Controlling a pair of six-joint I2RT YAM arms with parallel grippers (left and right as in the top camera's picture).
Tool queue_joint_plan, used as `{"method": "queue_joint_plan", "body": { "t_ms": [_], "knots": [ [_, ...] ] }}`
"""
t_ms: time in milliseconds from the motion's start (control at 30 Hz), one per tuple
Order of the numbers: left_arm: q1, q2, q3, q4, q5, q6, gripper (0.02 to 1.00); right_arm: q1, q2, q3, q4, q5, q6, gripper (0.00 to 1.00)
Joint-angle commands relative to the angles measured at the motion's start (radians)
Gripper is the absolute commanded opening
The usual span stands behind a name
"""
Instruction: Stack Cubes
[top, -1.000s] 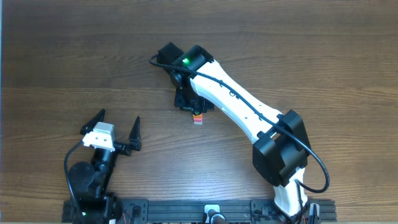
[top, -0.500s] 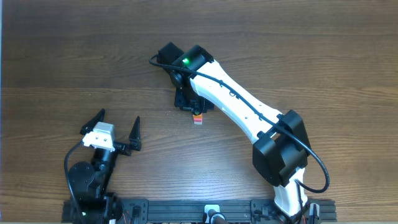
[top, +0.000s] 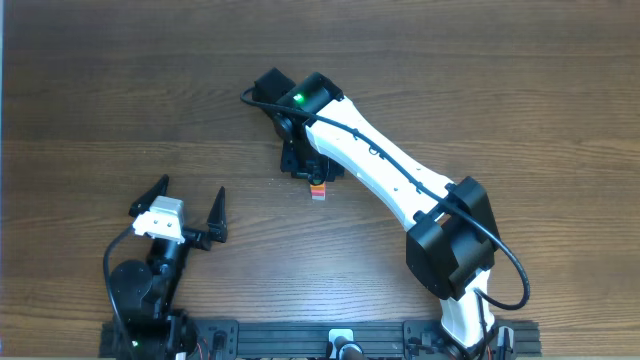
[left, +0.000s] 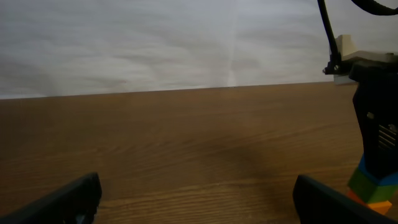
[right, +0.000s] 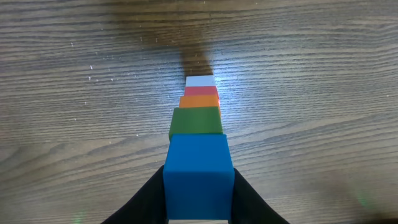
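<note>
Above the green cube (right: 196, 120), the right tool (right: 199, 183) is pinching the blue cube (right: 198, 155); seemingly only releasing is remaining.

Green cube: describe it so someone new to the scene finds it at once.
Near the middle of the wooden table, the right claw stands over a single tower of cubes. The green cube is second from the top: directly under the blue cube in the claw, directly above the orange cube.
</note>
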Motion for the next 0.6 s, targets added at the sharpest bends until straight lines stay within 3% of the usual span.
{"method": "queue_joint_plan", "body": {
  "t_ms": [33,333,600],
  "knots": [
    [0.005,-0.007,-0.010,0.005,0.013,-0.010,1.000,-0.007,-0.038,-0.008,-0.001,-0.002,0.002,0.299],
    [0.005,-0.007,-0.010,0.005,0.013,-0.010,1.000,-0.007,-0.038,-0.008,-0.002,-0.002,0.002,0.332],
    [0.005,-0.007,-0.010,0.005,0.013,-0.010,1.000,-0.007,-0.038,-0.008,-0.001,-0.002,-0.003,0.671]
  ]
}}
